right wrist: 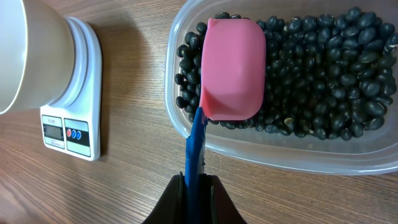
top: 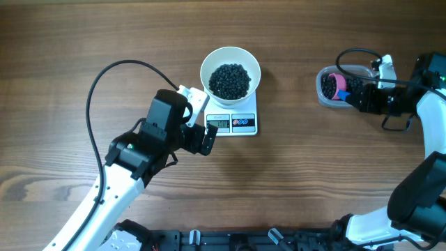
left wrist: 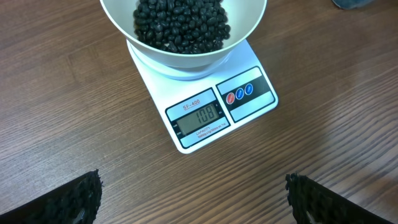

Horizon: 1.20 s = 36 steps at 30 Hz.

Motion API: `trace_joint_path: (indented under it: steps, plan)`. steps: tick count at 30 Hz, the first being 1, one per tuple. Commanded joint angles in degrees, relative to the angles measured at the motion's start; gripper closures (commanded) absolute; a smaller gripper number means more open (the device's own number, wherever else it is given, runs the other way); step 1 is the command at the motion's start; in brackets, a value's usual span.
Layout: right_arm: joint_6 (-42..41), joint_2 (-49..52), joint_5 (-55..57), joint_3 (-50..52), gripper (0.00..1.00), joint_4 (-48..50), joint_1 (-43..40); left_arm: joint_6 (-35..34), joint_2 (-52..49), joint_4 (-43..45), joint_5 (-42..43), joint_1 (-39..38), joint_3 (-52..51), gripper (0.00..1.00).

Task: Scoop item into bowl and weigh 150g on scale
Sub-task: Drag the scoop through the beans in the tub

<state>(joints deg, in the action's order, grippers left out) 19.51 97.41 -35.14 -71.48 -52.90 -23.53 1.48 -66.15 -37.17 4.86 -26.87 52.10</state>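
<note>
Beans (top: 230,80) lie as a dark heap inside the white bowl (top: 211,59), which stands on the scale (top: 245,127) near the middle of the wooden table (top: 70,42). From overhead the bowl covers most of the scale, leaving only the front strip at 6 o'clock with the display (top: 218,123) and three round buttons, and the digits there are too small to read. In the left wrist view the display (left wrist: 200,115) reads 108. That view cuts off the bowl's far rim at 12 o'clock.

The left gripper (top: 207,120) hangs at 9 o'clock of the display with its jaws spread wide and nothing between them. Only its two dark fingertips (left wrist: 78,200) show, in the bottom corners of its own camera. The left arm hides the table at 7 o'clock of the scale, and a black cable (top: 90,97) loops out at 9 o'clock.

At 3 o'clock of the scale, well apart, sits a clear tub (top: 323,89) holding more beans. The right gripper (right wrist: 198,193) is clamped on the blue handle of a pink scoop (right wrist: 233,68), whose cup rests in the tub's left end. Whether the pink face turned to the camera is the hollow or the back is hard to tell. The right wrist view cuts the tub off at 3 o'clock and the bowl at 9 o'clock.
</note>
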Motion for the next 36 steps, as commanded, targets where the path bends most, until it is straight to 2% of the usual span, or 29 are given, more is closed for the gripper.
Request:
trace_joint_path:
  steps: [1,10,22,36]
  plan:
    - [-0.3,0.8,-5.5,0.7,0.96,-0.5,0.2,1.1,0.6,0.1,0.9,0.0,0.1,0.00]
    - [-2.0,0.8,-8.5,0.7,0.96,-1.2,-3.9,1.1,0.6,0.1,0.9,0.0,0.1,0.00]
    - [-7.6,0.8,-8.3,0.7,0.96,-0.9,-4.4,1.1,0.6,0.1,0.9,0.0,0.1,0.00]
    - [-10.7,0.8,-10.1,0.7,0.96,-0.4,-6.6,1.1,0.6,0.1,0.9,0.0,0.1,0.00]
